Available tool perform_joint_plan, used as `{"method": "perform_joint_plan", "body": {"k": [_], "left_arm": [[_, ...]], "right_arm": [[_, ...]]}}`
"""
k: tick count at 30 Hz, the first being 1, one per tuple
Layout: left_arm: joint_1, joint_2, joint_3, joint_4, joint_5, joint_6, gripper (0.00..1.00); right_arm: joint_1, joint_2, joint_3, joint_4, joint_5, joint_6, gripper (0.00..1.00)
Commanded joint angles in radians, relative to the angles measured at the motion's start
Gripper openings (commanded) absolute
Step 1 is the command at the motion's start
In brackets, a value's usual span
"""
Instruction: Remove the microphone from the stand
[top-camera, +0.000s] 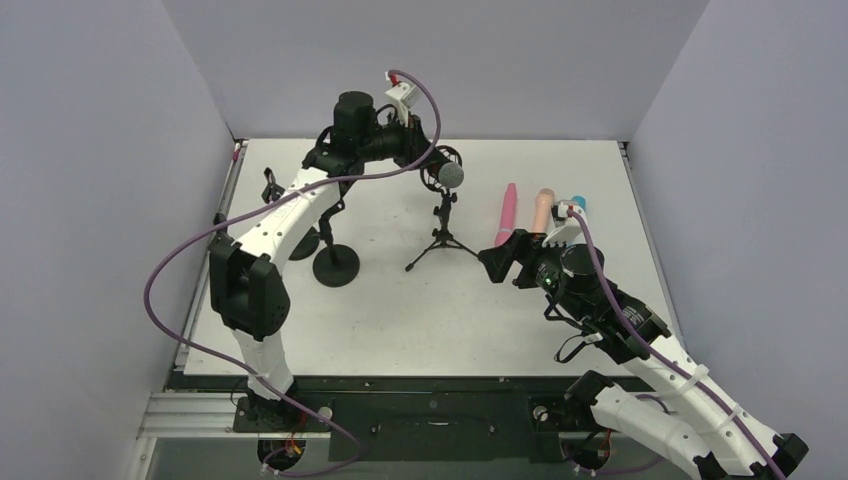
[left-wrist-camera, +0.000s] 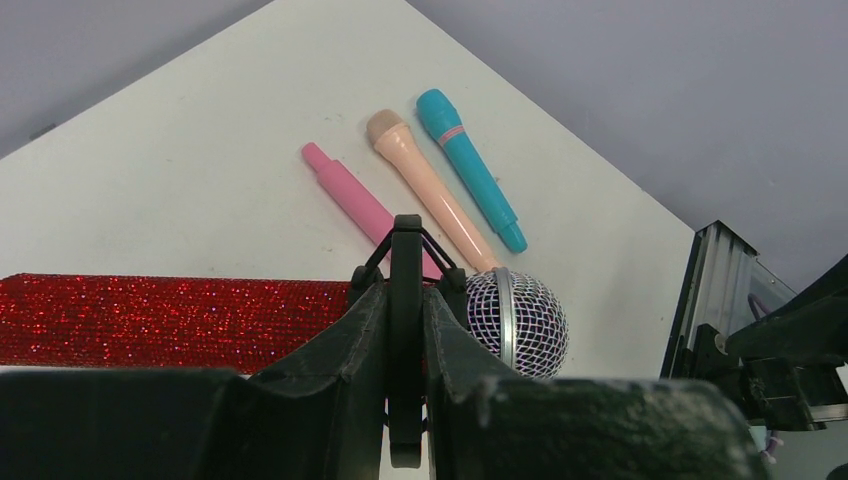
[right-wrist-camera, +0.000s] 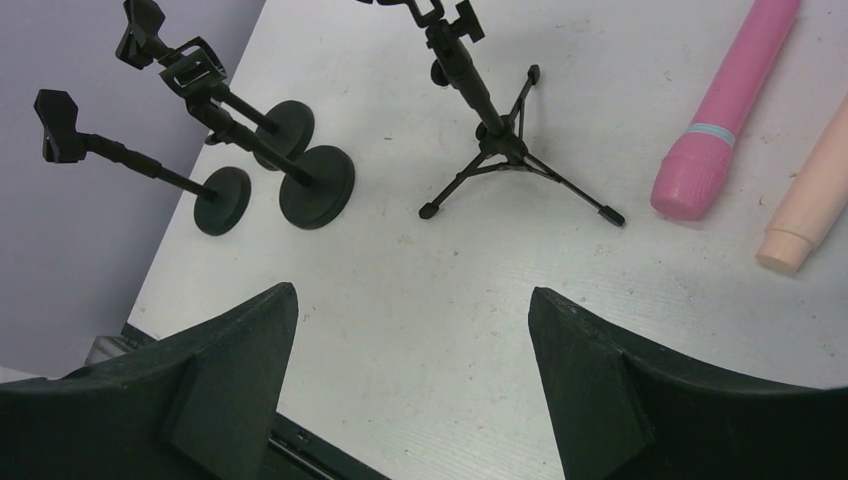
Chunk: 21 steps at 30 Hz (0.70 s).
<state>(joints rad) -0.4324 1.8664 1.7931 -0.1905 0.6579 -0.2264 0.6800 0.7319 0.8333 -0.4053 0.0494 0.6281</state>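
Observation:
The microphone (left-wrist-camera: 150, 320) has a red glitter body and a silver mesh head (top-camera: 452, 175). It lies level in the black ring holder (left-wrist-camera: 405, 245) on top of the small tripod stand (top-camera: 443, 240), whose legs also show in the right wrist view (right-wrist-camera: 490, 130). My left gripper (left-wrist-camera: 405, 292) reaches in from the left and is shut on the thin holder ring, with the red body running just behind the fingers. It shows in the top view too (top-camera: 425, 168). My right gripper (right-wrist-camera: 412, 300) hangs open over bare table, right of the tripod (top-camera: 497, 262).
Pink (top-camera: 507, 212), peach (top-camera: 543, 208) and teal (left-wrist-camera: 470, 170) toy microphones lie side by side right of the tripod. Three empty round-base stands (right-wrist-camera: 318, 187) with clips stand to its left. Grey walls close in the table on three sides.

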Motion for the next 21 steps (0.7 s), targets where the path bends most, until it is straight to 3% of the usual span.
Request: {"method": "perform_joint_plan", "body": {"k": [1,21], "left_arm": [[-0.012,-0.124,-0.023,0.045,-0.009,-0.037,0.0],[-0.096,-0.467,-0.41,0.192,-0.084,-0.139,0.0]], "right_arm": [[-0.009,-0.007,0.011,0.024,0.026,-0.021,0.81],[-0.007,0.014,0.035,0.045,0.01,-0.026,0.81]]}}
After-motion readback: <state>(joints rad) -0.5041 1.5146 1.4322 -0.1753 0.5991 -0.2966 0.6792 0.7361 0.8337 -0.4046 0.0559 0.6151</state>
